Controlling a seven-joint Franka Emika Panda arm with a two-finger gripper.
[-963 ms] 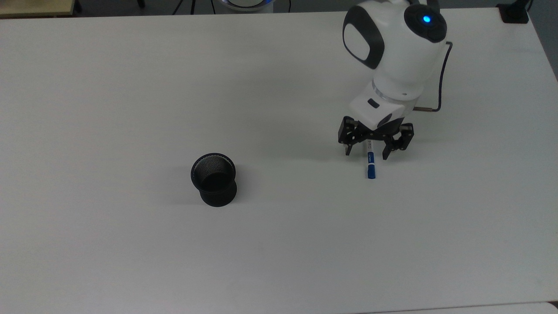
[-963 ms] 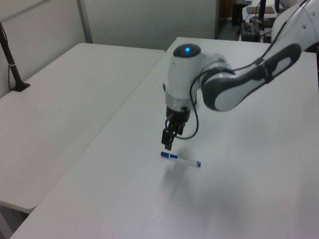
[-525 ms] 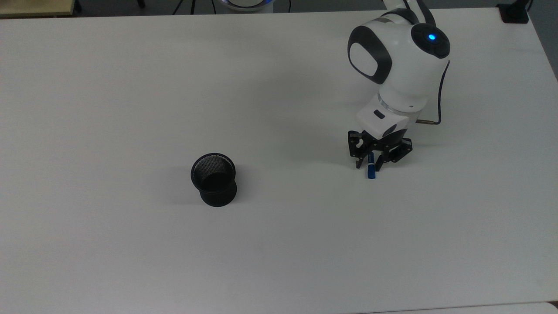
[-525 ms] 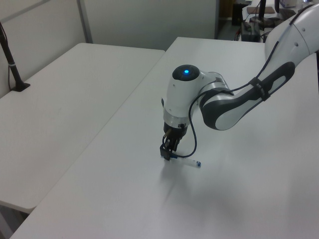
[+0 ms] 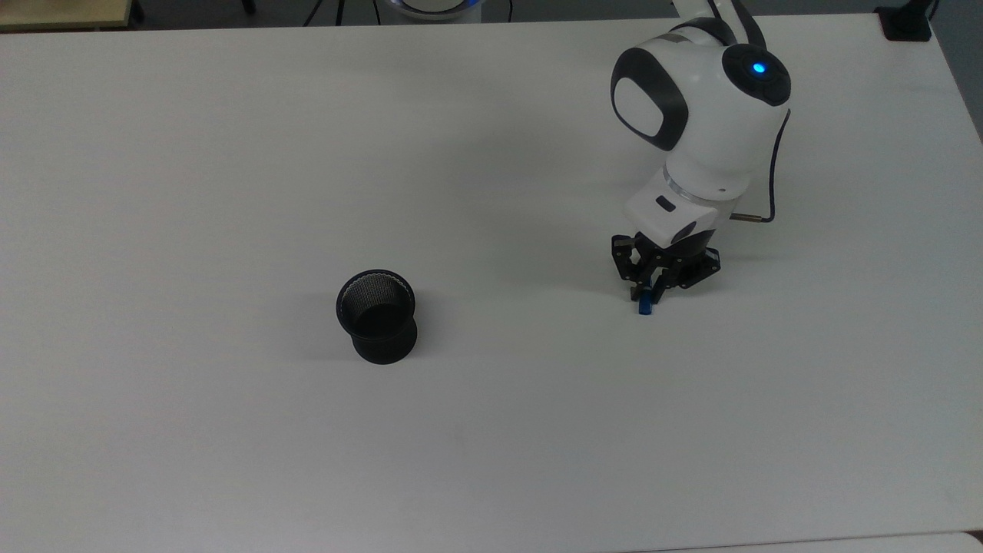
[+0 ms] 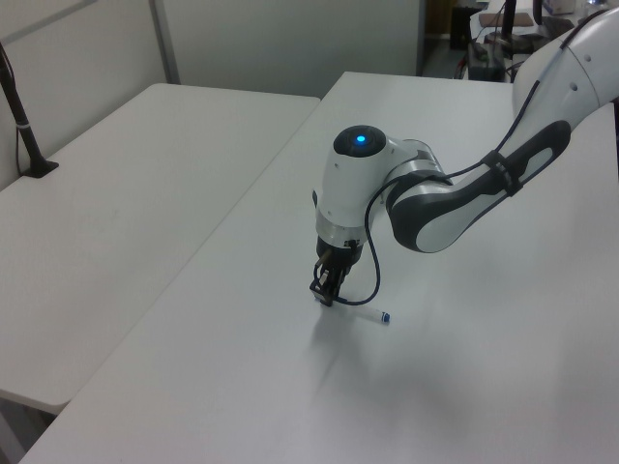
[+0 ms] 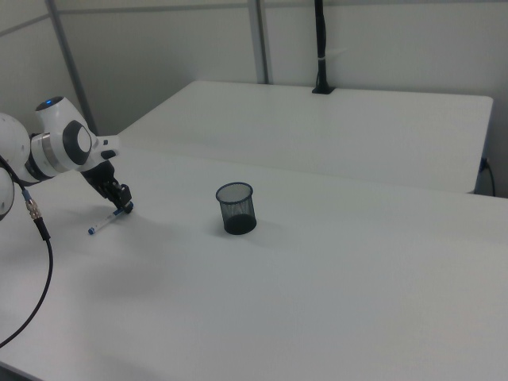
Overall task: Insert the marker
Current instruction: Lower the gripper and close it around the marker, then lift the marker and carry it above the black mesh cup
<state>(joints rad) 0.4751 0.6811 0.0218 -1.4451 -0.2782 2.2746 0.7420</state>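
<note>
The gripper is down at the table, its fingers drawn in narrow around the marker near the capped end, so that in the top view only the blue cap shows below the fingertips. In the left view the gripper stands over one end of the marker, whose white barrel runs off toward the left view's right and ends in a small blue tip lying on the table. The right view shows the same grip from the other side: the gripper pinches the blue end while the rest of the marker slants down toward the right view's left, its far tip on the table (whether the gripped end is raised off the surface cannot be told). The cup, black mesh and upright with its mouth open, stands well apart from the marker, toward the top view's left; in the right view the cup is to the gripper's right. The arm leans in from the top view's upper right, a blue light lit on its wrist.
</note>
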